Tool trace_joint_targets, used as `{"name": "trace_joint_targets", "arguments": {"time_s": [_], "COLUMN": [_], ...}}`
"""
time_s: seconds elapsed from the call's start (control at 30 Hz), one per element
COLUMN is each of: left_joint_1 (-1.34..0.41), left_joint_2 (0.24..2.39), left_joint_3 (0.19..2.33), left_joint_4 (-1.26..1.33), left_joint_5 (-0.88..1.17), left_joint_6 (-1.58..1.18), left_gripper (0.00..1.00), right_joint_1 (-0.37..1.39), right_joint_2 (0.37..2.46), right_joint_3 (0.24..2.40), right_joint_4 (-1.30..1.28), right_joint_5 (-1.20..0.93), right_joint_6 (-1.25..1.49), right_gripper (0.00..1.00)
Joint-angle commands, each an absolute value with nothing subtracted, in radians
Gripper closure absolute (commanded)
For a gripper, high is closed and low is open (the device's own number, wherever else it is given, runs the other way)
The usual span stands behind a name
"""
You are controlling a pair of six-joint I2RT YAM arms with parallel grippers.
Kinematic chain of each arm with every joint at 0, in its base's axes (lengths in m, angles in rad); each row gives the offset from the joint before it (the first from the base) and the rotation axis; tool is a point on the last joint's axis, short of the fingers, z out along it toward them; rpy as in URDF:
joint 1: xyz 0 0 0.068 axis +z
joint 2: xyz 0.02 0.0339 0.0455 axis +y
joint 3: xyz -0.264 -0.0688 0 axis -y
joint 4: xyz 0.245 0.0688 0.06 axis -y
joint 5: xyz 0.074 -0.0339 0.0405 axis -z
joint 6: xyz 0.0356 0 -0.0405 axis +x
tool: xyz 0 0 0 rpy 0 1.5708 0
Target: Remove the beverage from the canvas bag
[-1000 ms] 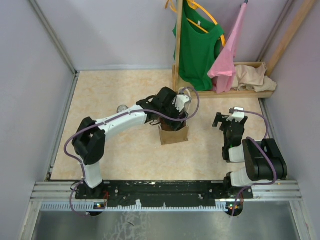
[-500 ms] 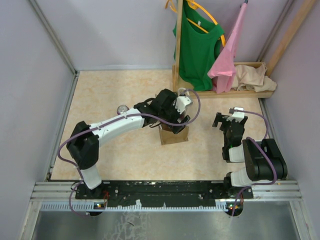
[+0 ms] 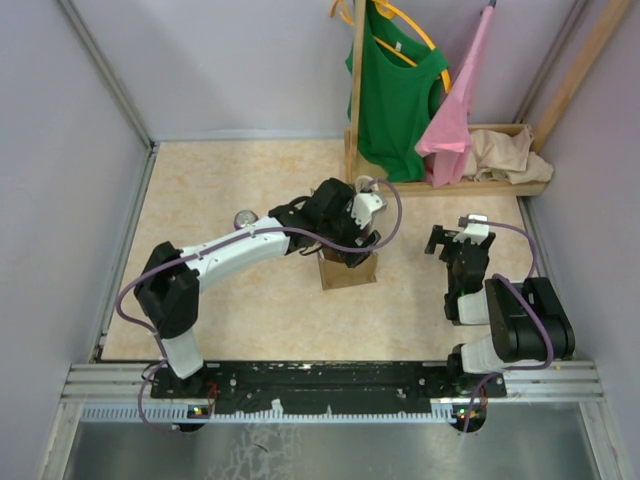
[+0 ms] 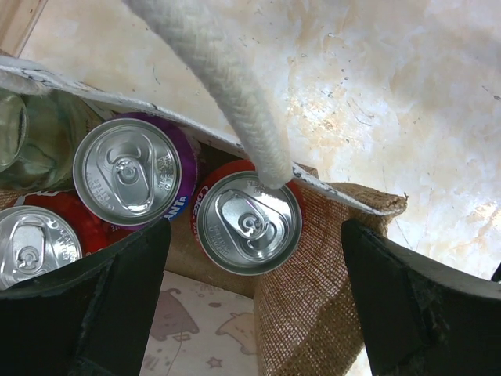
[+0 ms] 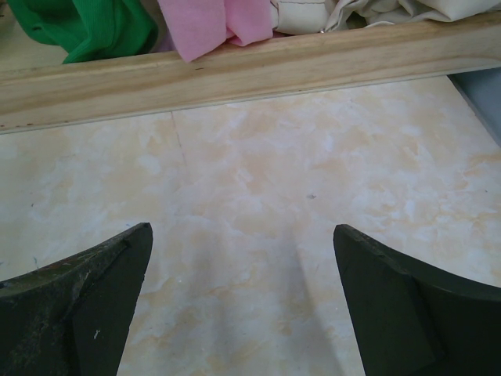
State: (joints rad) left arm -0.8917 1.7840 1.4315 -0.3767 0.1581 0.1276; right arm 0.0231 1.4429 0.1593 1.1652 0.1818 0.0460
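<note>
Left wrist — left pincer (image 4: 254,243) spread wide over red can (image 4: 249,223) in canvas bag (image 4: 313,266), gripping nothing.

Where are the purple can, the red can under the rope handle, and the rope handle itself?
purple can (image 4: 129,172): left wrist view, on its silver lid.
red can (image 4: 249,223): left wrist view, on its silver lid, near the pull tab.
rope handle (image 4: 225,78): left wrist view, on the middle of the white braid.
</note>
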Motion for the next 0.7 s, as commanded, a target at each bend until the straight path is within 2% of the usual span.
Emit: {"name": "trace_joint_targets", "arguments": {"time_s": [0.0, 0.4, 0.67], "left_joint_1": [-0.906, -0.905, -0.905], "left_joint_2": [1.821, 1.887, 1.933], "left_joint_3": [1.444, 1.468, 1.497], "left_joint_4": [-0.391, -0.379, -0.414], "left_joint_5": [0.199, 0.193, 0.160], "left_joint_6": [0.130, 0.129, 0.140], "left_gripper": [0.05, 0.05, 0.12], "right_joint_1": [0.021, 0.021, 0.021], "right_joint_2": [1.442, 1.442, 1.442], "right_joint_3": [0.181, 0.181, 0.181], "right_joint_4": [1.215, 1.215, 1.215], "right_joint_5": [0.184, 0.183, 0.184], "right_joint_6": [0.047, 0.047, 0.047], "right_gripper": [0.01, 0.01, 0.01]}}
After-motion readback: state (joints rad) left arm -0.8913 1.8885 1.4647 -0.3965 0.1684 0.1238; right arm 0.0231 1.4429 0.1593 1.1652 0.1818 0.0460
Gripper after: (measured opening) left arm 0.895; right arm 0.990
